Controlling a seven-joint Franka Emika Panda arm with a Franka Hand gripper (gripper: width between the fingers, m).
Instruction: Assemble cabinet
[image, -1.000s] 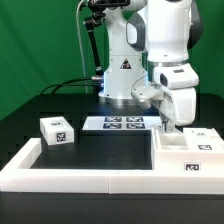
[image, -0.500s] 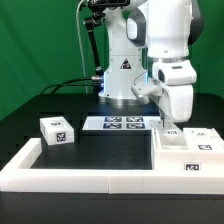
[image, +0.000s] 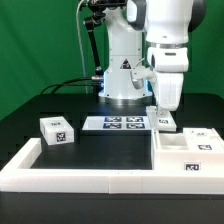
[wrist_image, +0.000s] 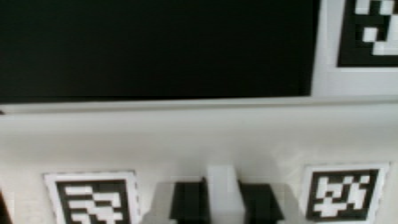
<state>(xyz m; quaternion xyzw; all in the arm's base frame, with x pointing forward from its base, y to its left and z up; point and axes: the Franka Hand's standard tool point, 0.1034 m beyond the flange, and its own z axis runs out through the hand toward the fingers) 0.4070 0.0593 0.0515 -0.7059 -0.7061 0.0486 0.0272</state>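
- The arm (image: 165, 40) is white and rises from its base at 12 o'clock of the exterior view. Its last link is turned straight down over the 3 o'clock part of the black tabletop (image: 100, 145).
- The pincer (image: 163, 109) points vertically downward, with its tips on a small drawer block (image: 166, 122). The exterior view shows them gripping it.
- In the blurred wrist view, two dark fingers (wrist_image: 187, 203) stand close together with a narrow white ridge (wrist_image: 222, 185) between them. The pincer squeezes this ridge.
- The cabinet body (image: 178, 158) is a large white box at 4 o'clock of the exterior view, resting on the tabletop. It has a recess in its upper face and a black-and-white front tag (image: 193, 168) on its near face.
- The drawer block beneath the pincer is held up beyond the far edge of the cabinet body. A second drawer block (image: 205, 134) lies near it, toward 3 o'clock, and shows a tag on top.
- A third drawer block (image: 57, 129) sits well apart at 9 o'clock, with tags on its top and near faces.
- In the wrist view, a pair of square tags (wrist_image: 89, 198) flanks the fingers on a white surface, with dark tabletop beyond.
- The marker board (image: 115, 123) lies flat near the centre, between the third drawer block and the pincer.
- A long white border rail (image: 90, 172) runs across the 6 o'clock edge.
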